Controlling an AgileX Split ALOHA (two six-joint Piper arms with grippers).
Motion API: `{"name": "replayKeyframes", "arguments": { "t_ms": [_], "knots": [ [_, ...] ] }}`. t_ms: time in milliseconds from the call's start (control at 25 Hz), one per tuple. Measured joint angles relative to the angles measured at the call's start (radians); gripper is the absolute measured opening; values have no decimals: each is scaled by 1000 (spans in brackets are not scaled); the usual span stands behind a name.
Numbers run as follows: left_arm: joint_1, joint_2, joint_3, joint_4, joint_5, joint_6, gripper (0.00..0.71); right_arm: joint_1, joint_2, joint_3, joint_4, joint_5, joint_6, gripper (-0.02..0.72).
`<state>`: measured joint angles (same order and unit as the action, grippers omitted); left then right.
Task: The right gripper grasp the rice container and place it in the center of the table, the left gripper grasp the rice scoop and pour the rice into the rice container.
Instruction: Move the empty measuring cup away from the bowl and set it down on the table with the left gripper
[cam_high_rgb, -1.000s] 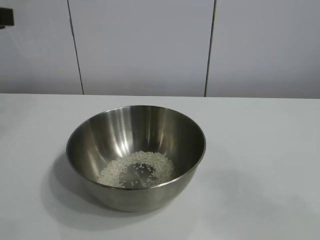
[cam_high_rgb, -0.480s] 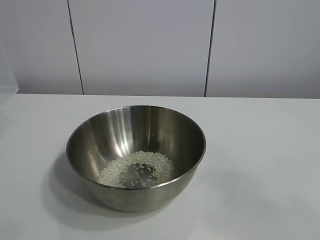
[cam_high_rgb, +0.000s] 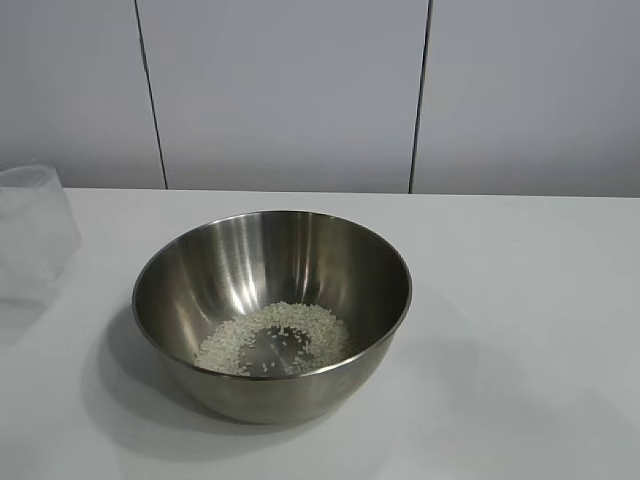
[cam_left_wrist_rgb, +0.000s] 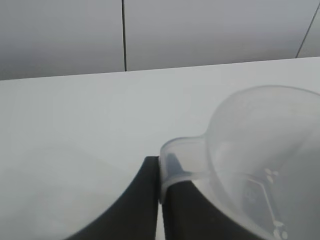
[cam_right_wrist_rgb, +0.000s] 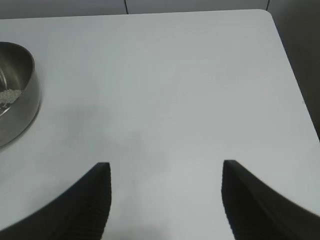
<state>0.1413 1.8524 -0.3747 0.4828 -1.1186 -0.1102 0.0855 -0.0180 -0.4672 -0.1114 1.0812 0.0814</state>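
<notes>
Clear plastic rice scoop pinched by its handle in my left hand; slippage risks dropping it. Right hand idles wide open.

Backdrop: a pale grey panelled wall stands along the far side of the scene; two thin dark vertical seams divide it into three flat panels — left, middle, right; surface plain and matt; no markings visible; the same wall, with two seams, shows in the left wrist view.
</notes>
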Motion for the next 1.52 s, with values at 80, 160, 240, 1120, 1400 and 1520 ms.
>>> {"name": "replayKeyframes", "arguments": {
  "t_ms": [80,160,240,1120,1400,1520],
  "knots": [
    [0,44,0,-2,-12,27,6,0,0,0,0,-1,0,442],
    [0,80,0,-2,-12,53,6,0,0,0,0,0,0,442],
    [0,112,0,-3,-12,87,6,0,0,0,0,0,0,442],
    [0,206,13,-8,-32,202,304,0,0,0,0,0,0,442],
    [0,206,51,-22,-33,202,338,0,0,0,0,1,0,442],
    [0,206,77,-25,-33,202,340,0,0,0,0,1,0,442]
  ]
}}
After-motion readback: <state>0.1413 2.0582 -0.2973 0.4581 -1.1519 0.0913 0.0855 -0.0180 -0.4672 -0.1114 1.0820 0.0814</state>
